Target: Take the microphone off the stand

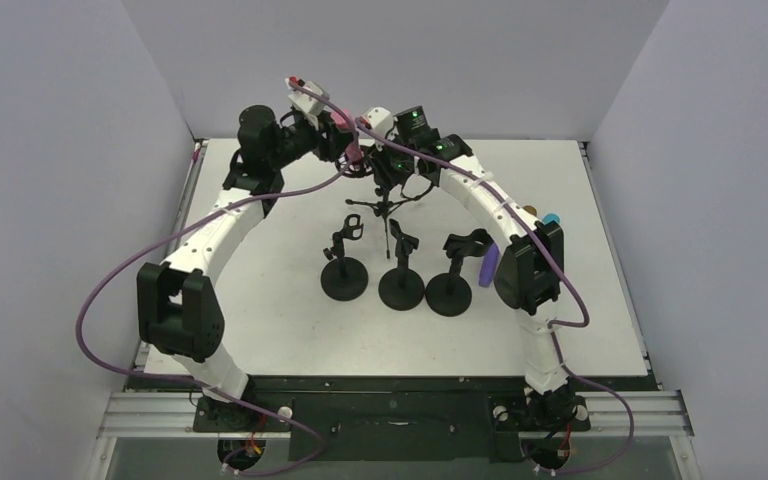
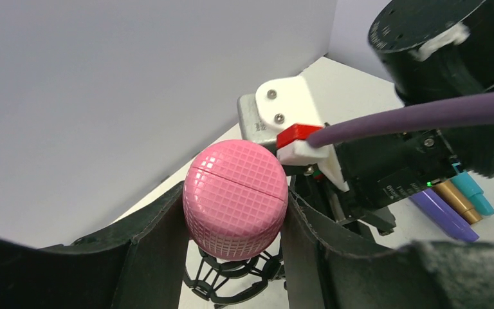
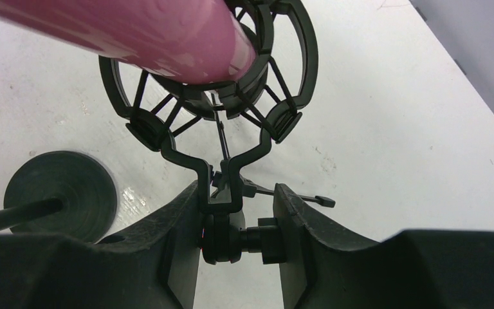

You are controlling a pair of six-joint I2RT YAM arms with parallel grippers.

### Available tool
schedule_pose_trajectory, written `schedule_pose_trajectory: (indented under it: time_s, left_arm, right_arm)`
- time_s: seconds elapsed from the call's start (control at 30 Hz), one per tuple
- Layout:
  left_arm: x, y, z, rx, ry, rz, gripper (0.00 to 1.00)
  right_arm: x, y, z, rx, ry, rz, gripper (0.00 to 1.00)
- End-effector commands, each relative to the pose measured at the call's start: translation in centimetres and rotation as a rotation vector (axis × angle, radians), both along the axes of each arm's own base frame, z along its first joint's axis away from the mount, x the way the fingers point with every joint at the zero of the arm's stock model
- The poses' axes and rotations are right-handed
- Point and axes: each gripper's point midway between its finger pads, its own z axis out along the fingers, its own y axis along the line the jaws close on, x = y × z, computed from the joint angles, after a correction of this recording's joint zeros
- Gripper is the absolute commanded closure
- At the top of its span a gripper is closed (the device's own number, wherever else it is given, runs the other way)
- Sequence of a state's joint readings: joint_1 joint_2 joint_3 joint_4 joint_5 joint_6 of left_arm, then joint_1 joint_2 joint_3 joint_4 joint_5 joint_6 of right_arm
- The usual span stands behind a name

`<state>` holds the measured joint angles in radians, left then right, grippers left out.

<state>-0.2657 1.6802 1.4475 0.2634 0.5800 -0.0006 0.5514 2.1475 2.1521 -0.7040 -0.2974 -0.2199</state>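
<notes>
Above the stand (image 3: 222, 187), the left fingers (image 2: 148, 251) pinch the pink microphone (image 2: 235, 193) head; the right fingers (image 3: 180, 238) clamp the stand's pivot.

Looking like a robotics lab test cell: plain grey panels (image 1: 410, 60) are boxing in a white worktop (image 1: 280, 325) on three sides. A white left arm (image 1: 210, 240) and right arm (image 1: 500, 215) are sitting bolted to an aluminium rail (image 1: 150, 415) at the front, purple cable (image 2: 424, 116) trailing off them.
</notes>
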Motion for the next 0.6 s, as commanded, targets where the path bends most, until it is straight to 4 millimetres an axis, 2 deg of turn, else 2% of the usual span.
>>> schedule_pose_trajectory:
  time_s: [0.0,0.33,0.57]
  left_arm:
    - [-2.3,0.8,6.1,-0.013,-0.148,-0.001,1.0]
    - [-3.8,1.7,7.9,0.018,-0.15,0.011,1.0]
    - [-4.4,3.3,9.4,0.029,-0.165,0.076,1.0]
  right_arm:
    - [2.3,1.0,4.6,0.106,-0.127,-0.025,1.0]
    - [2.8,1.4,3.3,0.108,-0.105,-0.026,1.0]
    - [2.8,1.4,2.3,0.1,-0.085,-0.035,1.0]
